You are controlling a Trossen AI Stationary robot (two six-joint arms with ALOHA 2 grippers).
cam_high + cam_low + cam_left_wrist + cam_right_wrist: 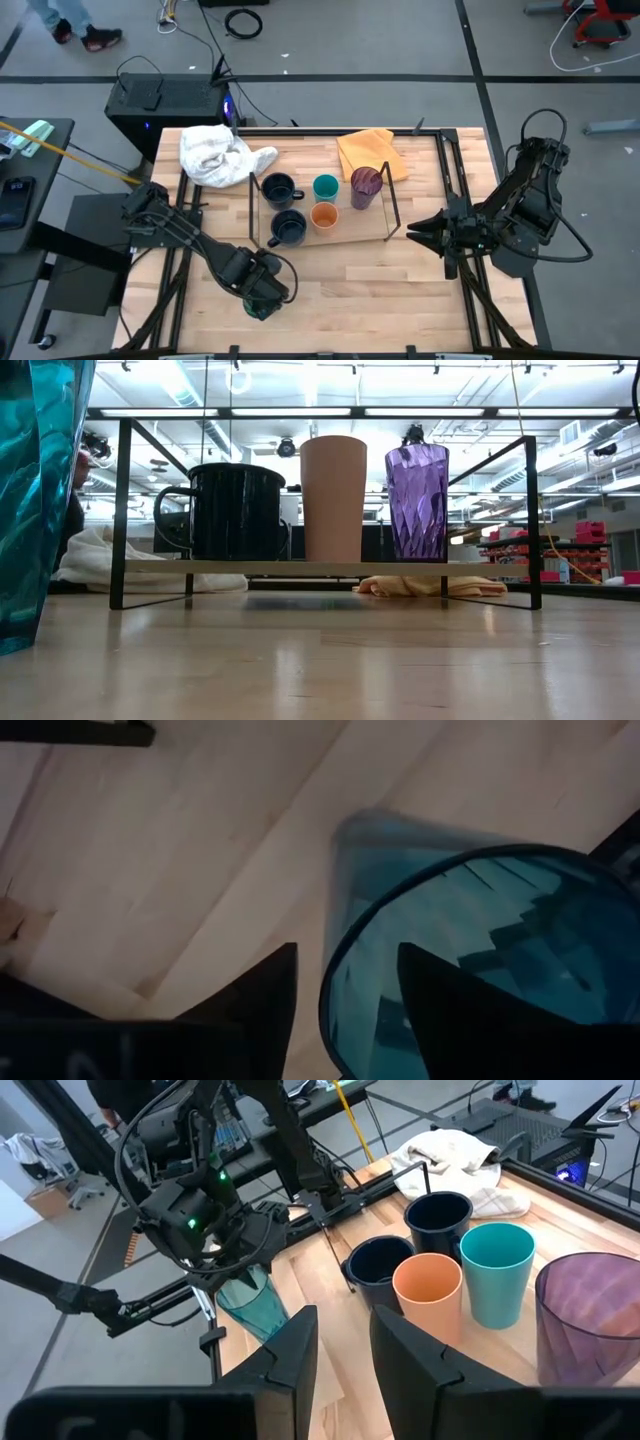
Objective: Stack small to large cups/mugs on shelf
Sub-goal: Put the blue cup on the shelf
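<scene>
The patterned teal tumbler (258, 306) is near the table's front left, and my left gripper (262, 292) is closing on it. It fills the left of the low view (35, 490). The shelf (345, 232), a light-wood board with black wire rails, stands mid-table. It bears two navy mugs (277, 187) (288, 228), the teal cup (325, 187), the orange cup (324, 216) and the purple tumbler (365, 187), all upright on their bases. My right gripper (415, 232) is open just right of the shelf, pointing at it. My left gripper straddles the teal tumbler's rim (330, 982), with one finger (460, 1010) inside the mouth and the other (262, 1005) outside the wall. The fingers come from above, slanting down. The tumbler is mouth up. I cannot tell whether its base touches the table.
A white cloth (215, 152) lies at the far left of the table and a yellow-orange cloth (368, 152) lies behind the shelf. A black box (170, 100) stands beyond the far edge. Bare wood lies in front of the shelf (370, 285).
</scene>
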